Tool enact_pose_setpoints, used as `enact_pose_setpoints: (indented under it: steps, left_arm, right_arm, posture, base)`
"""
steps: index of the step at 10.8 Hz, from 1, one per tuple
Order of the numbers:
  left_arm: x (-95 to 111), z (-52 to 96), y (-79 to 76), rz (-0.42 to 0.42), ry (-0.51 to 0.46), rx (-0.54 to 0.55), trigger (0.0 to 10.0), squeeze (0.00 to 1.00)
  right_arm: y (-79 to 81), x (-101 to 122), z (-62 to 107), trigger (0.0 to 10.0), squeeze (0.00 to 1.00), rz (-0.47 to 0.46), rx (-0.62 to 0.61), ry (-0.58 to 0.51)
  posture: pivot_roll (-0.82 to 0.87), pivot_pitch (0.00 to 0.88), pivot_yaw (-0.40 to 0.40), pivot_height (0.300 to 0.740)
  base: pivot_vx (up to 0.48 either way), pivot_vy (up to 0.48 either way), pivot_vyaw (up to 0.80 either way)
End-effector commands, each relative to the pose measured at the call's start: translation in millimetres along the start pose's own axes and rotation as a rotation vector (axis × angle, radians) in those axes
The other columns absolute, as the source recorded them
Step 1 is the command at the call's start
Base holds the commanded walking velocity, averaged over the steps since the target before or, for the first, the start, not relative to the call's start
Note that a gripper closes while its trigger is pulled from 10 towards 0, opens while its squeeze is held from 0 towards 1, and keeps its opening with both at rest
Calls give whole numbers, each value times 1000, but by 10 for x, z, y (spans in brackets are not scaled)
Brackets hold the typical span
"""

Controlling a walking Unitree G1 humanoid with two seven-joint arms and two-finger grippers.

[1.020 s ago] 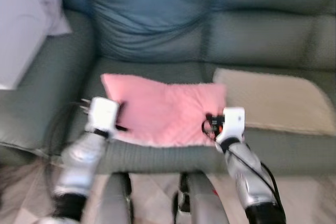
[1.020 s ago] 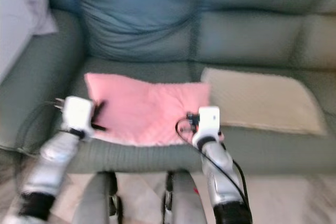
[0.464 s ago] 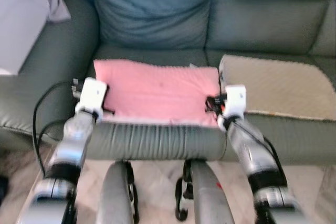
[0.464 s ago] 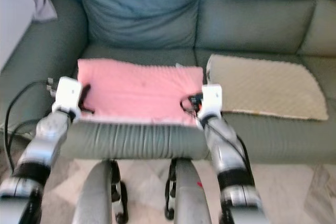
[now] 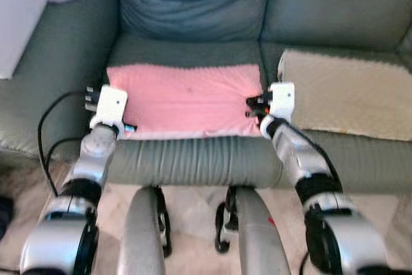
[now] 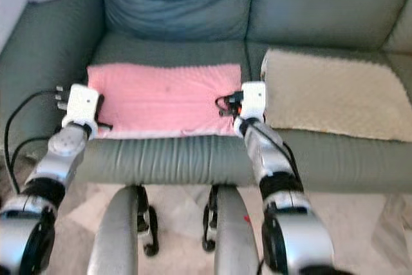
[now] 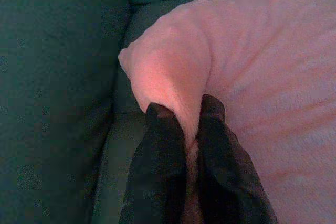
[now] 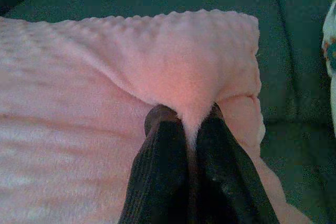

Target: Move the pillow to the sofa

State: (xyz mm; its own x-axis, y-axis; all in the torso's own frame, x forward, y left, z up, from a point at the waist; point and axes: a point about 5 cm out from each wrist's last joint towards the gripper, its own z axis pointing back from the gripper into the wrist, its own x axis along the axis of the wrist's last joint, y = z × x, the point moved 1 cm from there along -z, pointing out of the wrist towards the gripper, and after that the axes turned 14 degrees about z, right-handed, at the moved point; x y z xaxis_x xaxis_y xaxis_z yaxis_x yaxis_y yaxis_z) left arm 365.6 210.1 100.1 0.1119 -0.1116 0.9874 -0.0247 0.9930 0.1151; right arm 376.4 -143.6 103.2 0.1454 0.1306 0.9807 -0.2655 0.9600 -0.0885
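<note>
The flat pink plush pillow (image 5: 187, 100) lies on the seat cushion of the dark green leather sofa (image 5: 193, 159), toward the sofa's left end, its front edge near the front lip of the seat. A blue-green back cushion (image 5: 187, 1) stands upright behind it.

Left gripper (image 7: 188, 109): at the pillow's front left corner. Both black fingers (image 7: 160, 150) are pressed together with a fold of pink fabric pinched up between them; the corner is bunched into a ridge above the fingertips. The silver left arm (image 5: 96, 152) reaches in from below the seat front, its white wrist housing (image 5: 111, 104) sitting at the pillow's left edge.

Right gripper (image 8: 188, 115): at the pillow's front right corner, fingers likewise closed tight on a raised pleat of the pink fabric. The silver right arm (image 5: 296, 159) extends over the seat front; its white wrist housing (image 5: 281, 100) is between the pillow and a beige textured mat (image 5: 347, 98) that lies flat on the neighbouring seat, just beside the pillow's right edge.

A pale lilac cloth (image 5: 29, 4) rests on the sofa's left armrest. Black cable (image 5: 55, 120) loops from the left wrist. Light stone-patterned floor (image 5: 193, 223) shows below the seat.
</note>
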Motion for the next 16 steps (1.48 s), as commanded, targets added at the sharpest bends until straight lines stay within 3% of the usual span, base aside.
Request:
enact_pose_setpoints:
  steps: [1, 2, 4, 8, 9, 16]
  left_arm:
    - [-90, 37, 156, -10, 31, 55, 10000, 0]
    - [-97, 25, 83, -35, 35, 9, 10000, 0]
    - [26, -50, -29, -101, 0, -49, 10000, 0]
    - [158, -127, -30, -130, -19, -45, 10000, 0]
    - [172, -133, -27, -101, -18, -65, 10000, 1000]
    - [172, -133, -27, -101, -18, -65, 10000, 1000]
  right_arm:
    - [-120, -50, 29, 10000, 0, -50, -50, 2]
    - [-68, -36, -1, 10000, 0, -92, -39, -11]
    - [77, -8, -46, 10000, 0, -80, -15, -36]
    - [142, -13, -50, 10000, 0, -87, -3, -55]
    - [141, -15, -53, 10000, 0, -81, -9, -53]
    - [141, -15, -53, 10000, 0, -81, -9, -53]
  posture:
    - [31, 377, -43, 636]
    - [35, 383, -49, 636]
    - [31, 392, -52, 636]
    - [19, 392, -54, 636]
    - [17, 386, -57, 636]
    - [17, 386, -57, 636]
  base:
    - [0, 0, 0]
    - [0, 0, 0]
    - [0, 0, 0]
    - [0, 0, 0]
    - [0, 0, 0]
    - [0, 0, 0]
